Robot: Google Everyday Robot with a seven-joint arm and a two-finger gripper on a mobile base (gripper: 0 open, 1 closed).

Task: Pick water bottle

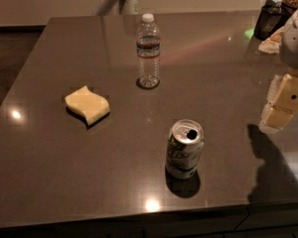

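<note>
Only view: the one camera looks down across a dark glossy table [49, 172]; every line below comes from it.
Water bottle: the water bottle [148, 51] stands upright toward the far middle of the table with its white cap on. Nothing touches it, so its sides are free for a grasp.
Can: a can [185, 149] stands upright near the front edge, well apart from the bottle and a little to its right. It seems to lie nearer than the straight path from the gripper to the bottle, so it probably does not block the reach.
Sponge: a yellow sponge [87, 104] lies flat on the left, well apart from both the bottle and the can, and looks like mere clutter.
Gripper: the gripper [283, 105] hangs at the right edge of the scene, well apart from the bottle and not on it. I cannot tell whether it is apart or together.
Shadow: a dark shadow [268, 167] falls on the near right of the table, which suggests the arm is raised off the surface.
Step in hand: most likely the approach, with the grasp not yet made.
Next move: a reach left and far, at about the height of the label band.
Risk: the bottle looks tall, narrow and light, so a nudge could tip it.
</note>
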